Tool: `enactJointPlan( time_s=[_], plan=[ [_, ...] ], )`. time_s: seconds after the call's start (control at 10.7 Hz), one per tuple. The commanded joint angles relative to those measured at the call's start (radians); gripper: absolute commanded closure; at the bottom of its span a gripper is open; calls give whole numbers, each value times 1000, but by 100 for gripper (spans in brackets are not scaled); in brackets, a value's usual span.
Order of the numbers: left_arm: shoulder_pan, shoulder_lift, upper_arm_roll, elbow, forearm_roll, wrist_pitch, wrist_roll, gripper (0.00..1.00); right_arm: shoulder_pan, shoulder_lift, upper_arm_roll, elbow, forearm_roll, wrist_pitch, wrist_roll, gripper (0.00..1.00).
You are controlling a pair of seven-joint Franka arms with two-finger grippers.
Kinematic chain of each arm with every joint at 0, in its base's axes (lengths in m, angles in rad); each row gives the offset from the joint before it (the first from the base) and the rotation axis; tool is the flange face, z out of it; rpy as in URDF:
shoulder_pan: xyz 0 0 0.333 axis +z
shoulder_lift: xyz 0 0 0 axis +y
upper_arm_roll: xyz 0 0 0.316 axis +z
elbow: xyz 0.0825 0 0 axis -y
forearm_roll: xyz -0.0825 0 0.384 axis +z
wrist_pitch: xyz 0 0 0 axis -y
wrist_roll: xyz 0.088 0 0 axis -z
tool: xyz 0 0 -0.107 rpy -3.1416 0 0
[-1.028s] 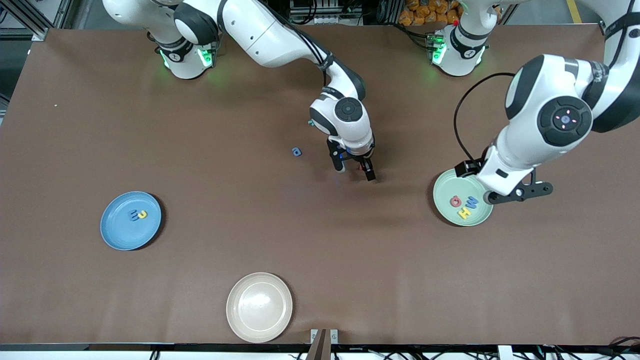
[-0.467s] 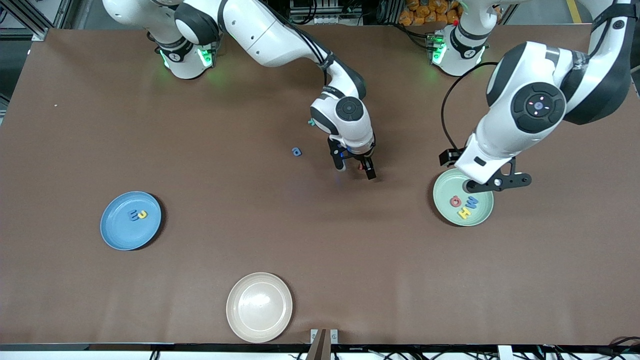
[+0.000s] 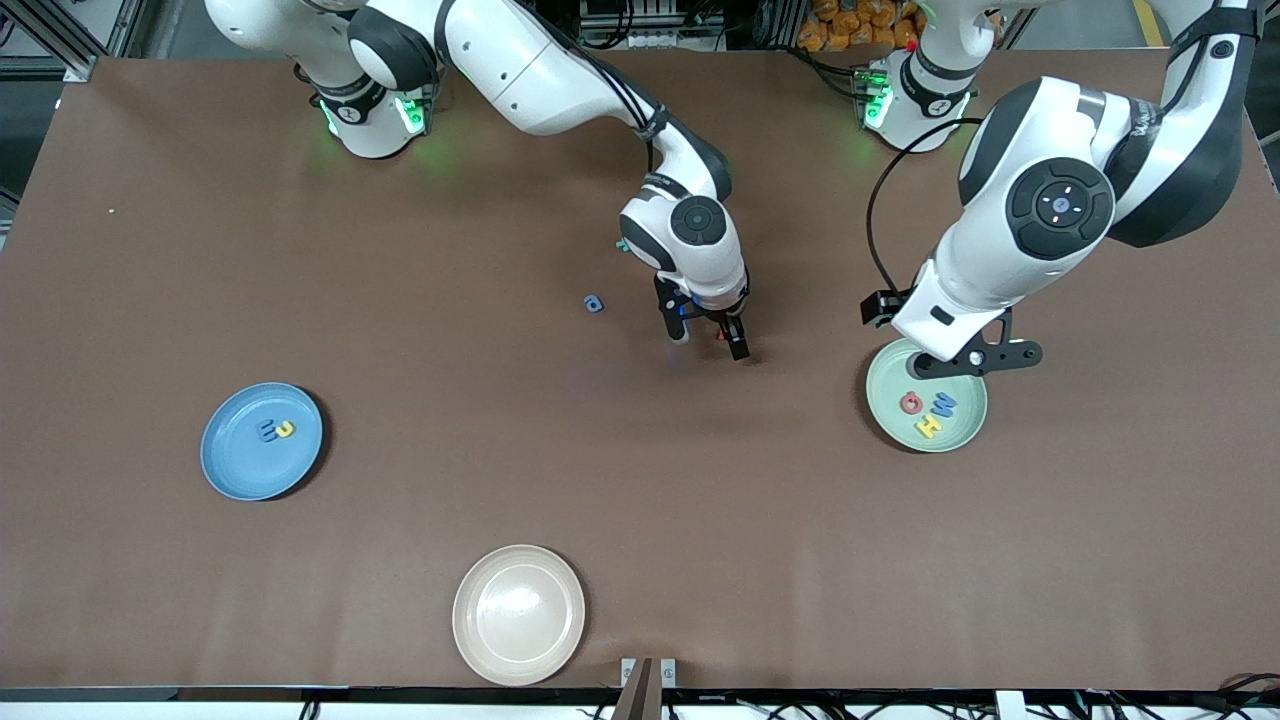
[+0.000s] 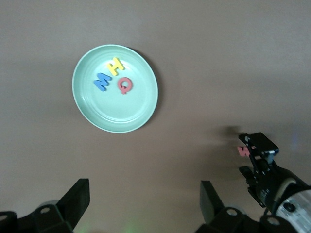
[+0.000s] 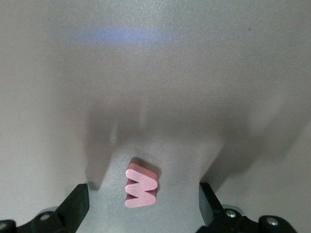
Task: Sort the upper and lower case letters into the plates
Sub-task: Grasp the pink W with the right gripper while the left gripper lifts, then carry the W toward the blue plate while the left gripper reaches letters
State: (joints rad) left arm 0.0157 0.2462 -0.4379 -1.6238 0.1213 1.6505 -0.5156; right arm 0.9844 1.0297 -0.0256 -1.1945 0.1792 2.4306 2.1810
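A red letter w lies on the table between the fingers of my right gripper, which is open and low around it near the table's middle. My left gripper hangs open and empty over the rim of the mint green plate. That plate holds a blue letter, a yellow H and a red Q. The sky blue plate holds a blue letter and a yellow one. A loose blue letter lies beside the right gripper.
A cream plate sits near the table's front edge. A small teal letter peeks out beside the right arm's wrist. The right gripper also shows in the left wrist view.
The left arm has swung toward the table's middle, carrying its open gripper across the mint plate's rim. The right gripper has stayed low around the red letter.
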Motion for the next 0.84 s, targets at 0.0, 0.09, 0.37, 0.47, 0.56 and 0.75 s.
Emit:
enactJointPlan(
  time_s=[0.0, 0.09, 0.37, 0.47, 0.56, 0.75],
  plan=[
    [6, -18, -22, -5, -23, -12, -21, 0, -1, 16, 1, 26, 14, -13, 16, 76],
    [4, -18, -22, -5, -23, -12, -21, 0, 2, 18, 1, 26, 13, -13, 16, 100],
    [4, -15, -28, -5, -41, -12, -20, 0, 4, 15, 1, 26, 11, -12, 13, 100],
    [4, -15, -31, -5, -55, -12, -21, 0, 0, 12, 0, 26, 9, -13, 8, 100],
    [4, -16, -45, -5, -60, -12, -23, 0, -6, 3, -2, 27, 2, -25, 2, 100],
    [6, -16, -80, -5, -66, -12, -58, 0, -27, -31, -5, 26, -1, -80, -81, 100]
  ],
)
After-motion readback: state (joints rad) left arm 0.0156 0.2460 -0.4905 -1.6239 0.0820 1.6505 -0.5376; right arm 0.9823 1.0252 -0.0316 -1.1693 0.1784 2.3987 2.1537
